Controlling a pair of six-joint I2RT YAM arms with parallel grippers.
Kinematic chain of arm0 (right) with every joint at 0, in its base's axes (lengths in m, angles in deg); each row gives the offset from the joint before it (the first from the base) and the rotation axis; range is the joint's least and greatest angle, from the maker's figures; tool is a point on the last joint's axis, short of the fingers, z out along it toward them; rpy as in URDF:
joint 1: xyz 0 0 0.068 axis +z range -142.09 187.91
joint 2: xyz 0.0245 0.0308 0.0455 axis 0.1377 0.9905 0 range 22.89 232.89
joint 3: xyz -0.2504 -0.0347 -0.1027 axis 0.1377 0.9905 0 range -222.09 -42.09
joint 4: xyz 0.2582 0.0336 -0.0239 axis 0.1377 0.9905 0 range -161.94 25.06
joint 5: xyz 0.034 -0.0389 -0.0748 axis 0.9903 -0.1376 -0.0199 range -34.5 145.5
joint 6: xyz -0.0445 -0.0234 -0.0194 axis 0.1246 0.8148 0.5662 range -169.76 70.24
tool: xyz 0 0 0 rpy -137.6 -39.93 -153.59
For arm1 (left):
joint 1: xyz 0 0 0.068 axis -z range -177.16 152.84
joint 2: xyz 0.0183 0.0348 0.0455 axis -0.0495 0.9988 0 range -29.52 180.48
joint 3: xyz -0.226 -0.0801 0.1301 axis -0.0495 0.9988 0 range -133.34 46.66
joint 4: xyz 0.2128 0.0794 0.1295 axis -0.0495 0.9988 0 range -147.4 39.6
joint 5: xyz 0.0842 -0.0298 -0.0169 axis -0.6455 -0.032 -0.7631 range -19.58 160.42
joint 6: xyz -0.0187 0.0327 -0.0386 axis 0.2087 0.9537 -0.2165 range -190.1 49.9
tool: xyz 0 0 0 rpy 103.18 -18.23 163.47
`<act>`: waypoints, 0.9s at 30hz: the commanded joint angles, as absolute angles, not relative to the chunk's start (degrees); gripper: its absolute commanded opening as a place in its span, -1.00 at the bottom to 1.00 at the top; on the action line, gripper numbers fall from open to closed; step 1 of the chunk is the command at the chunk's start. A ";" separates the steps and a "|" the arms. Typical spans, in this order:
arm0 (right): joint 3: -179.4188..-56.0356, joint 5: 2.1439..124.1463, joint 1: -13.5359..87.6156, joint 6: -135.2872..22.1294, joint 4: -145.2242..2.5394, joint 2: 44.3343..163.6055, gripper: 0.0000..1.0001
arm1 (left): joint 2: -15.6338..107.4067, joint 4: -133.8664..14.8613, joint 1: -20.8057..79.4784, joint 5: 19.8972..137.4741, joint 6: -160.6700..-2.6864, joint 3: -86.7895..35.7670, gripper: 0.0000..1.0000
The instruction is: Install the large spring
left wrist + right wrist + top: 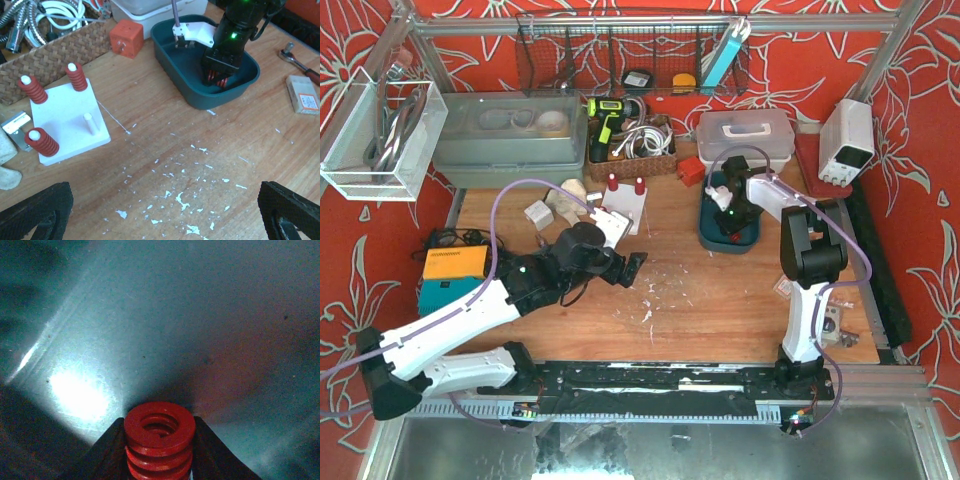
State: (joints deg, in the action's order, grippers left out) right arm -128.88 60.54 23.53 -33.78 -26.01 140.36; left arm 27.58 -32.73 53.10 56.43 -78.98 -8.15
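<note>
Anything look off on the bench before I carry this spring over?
White flakes are scattered across the table between the peg board and the bin, like spilled chips. The spring sits straight in the right gripper.

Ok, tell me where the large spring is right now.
The large spring is clamped in the right tool, down inside the teal bin on the table's right side, just in front of the white lidded box.

Red flower-patterned walls (790,70) enclose a scuffed wooden table (720,300), perhaps lit from overhead.
</note>
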 commanded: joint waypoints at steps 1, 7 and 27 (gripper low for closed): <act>-129.66 58.33 23.03 -34.33 -26.50 140.92 -0.37 | 29.25 -33.36 52.93 55.66 -78.09 -9.68 1.00; -126.76 56.36 22.89 -36.49 -25.83 139.45 -0.06 | 29.37 -33.30 52.93 55.40 -79.02 -9.32 1.00; -127.67 57.97 23.20 -37.06 -28.51 130.59 -0.93 | 36.51 -27.67 47.72 59.76 -87.35 -12.09 1.00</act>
State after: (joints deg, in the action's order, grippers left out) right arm -123.17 55.82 22.81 -35.87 -28.39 135.90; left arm 33.72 -30.50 50.74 57.65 -83.77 -9.66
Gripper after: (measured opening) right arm 0.334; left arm 0.998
